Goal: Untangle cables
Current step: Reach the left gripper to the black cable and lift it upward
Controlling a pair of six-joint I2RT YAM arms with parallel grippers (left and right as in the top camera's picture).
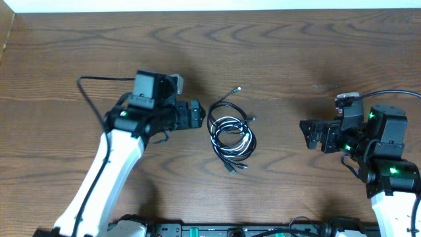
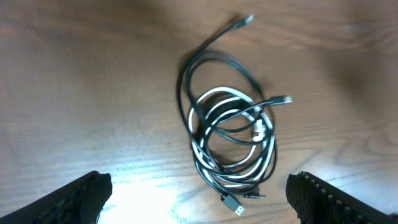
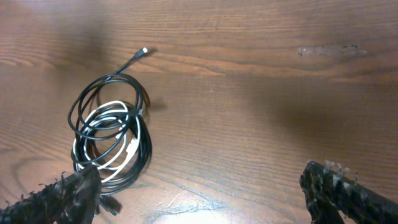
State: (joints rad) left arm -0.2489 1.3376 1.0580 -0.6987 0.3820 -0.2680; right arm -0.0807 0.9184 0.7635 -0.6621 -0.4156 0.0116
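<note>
The cables (image 1: 230, 135) lie as one tangled coil of black cords and one white cord in the middle of the wooden table (image 1: 276, 52), with small plug ends sticking out. My left gripper (image 1: 197, 115) is open and empty just left of the coil. In the left wrist view the coil (image 2: 231, 134) lies between and beyond its fingertips (image 2: 199, 199), apart from them. My right gripper (image 1: 310, 133) is open and empty well to the right of the coil. In the right wrist view the coil (image 3: 111, 134) lies at the left, by the left fingertip of that gripper (image 3: 202, 193).
A pale scuff mark (image 1: 325, 86) shows on the table at the right. A black rail (image 1: 230, 229) with wires runs along the front edge between the arm bases.
</note>
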